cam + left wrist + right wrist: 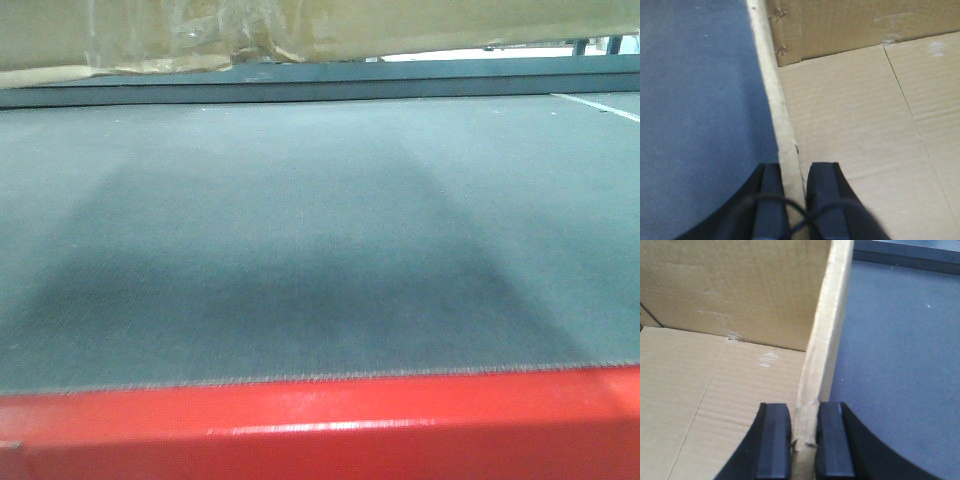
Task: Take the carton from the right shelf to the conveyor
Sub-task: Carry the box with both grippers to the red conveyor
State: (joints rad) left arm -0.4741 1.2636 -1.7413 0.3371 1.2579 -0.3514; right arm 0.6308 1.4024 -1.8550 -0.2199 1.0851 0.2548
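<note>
The brown carton hangs at the top of the front view, its crinkled clear tape showing, just above the far side of the conveyor's dark grey belt. In the left wrist view, my left gripper is shut on the carton's upright wall, with the box floor to the right and belt to the left. My right gripper is shut on the opposite wall, beside the belt. The right shelf is out of view.
The conveyor's red frame runs along the near edge. A dark rail borders the belt's far side under the carton. A thin white line crosses the belt at the far right.
</note>
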